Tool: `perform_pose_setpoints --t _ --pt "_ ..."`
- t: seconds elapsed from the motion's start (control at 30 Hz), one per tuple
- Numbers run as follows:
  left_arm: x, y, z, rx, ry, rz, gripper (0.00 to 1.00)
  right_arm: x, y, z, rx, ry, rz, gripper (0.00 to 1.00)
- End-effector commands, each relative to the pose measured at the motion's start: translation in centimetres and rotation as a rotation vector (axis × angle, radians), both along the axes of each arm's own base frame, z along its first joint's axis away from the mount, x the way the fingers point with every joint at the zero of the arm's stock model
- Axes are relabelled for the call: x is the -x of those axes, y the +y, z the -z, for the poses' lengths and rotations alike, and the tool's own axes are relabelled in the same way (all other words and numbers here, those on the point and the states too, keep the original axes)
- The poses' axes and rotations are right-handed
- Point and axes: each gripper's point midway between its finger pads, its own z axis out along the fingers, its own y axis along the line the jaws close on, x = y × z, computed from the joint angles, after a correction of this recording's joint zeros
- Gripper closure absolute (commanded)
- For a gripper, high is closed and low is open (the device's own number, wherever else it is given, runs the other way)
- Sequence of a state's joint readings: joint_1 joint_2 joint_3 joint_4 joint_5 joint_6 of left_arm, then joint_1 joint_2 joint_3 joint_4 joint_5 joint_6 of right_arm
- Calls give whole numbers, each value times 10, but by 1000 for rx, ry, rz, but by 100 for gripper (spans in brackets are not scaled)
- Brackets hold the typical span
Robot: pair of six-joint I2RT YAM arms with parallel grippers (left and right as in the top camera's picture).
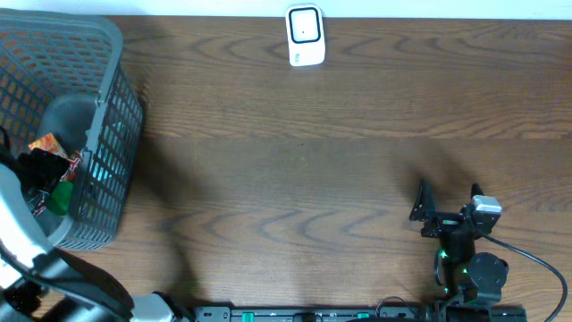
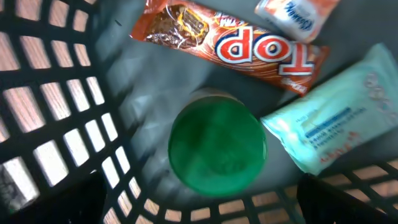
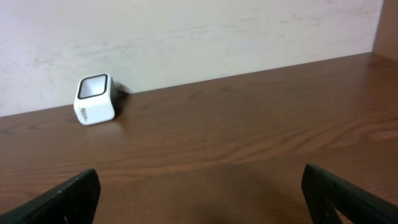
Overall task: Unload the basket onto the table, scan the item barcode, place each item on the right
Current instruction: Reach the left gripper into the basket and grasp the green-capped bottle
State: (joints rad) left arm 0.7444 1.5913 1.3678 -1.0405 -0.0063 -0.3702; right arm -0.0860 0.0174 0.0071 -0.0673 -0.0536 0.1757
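My left gripper [image 2: 202,208] hangs open inside the grey basket [image 2: 56,106], its dark fingers [image 2: 68,202] at the lower corners of the left wrist view. Just ahead of it lies a round green lid [image 2: 216,148] of a container, untouched. Beyond the lid lie an orange "TOP" snack bar [image 2: 230,46], a pale blue tissue pack [image 2: 336,118] and a white-and-orange packet [image 2: 292,15]. The white barcode scanner [image 1: 305,36] stands at the table's far edge. My right gripper [image 1: 447,204] is open and empty at the near right, facing the scanner [image 3: 95,99].
The basket [image 1: 112,98] stands at the table's left end, with my left arm [image 1: 27,224] reaching into it from the front. A wall rises behind the scanner. Bare wooden tabletop [image 1: 295,170] stretches between the basket and the right arm.
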Motion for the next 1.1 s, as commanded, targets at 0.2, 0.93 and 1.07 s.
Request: perform_pose_setpoints --t 0.2,0.93,1.07 --pt "2 1 57 119 139 -11 2 0 1 1 -10 1 -3 1" --pt "10 -8 99 196 215 -9 24 0 1 1 -10 1 -3 1" --pt "10 -8 98 194 213 -8 29 0 1 1 -10 1 -3 1"
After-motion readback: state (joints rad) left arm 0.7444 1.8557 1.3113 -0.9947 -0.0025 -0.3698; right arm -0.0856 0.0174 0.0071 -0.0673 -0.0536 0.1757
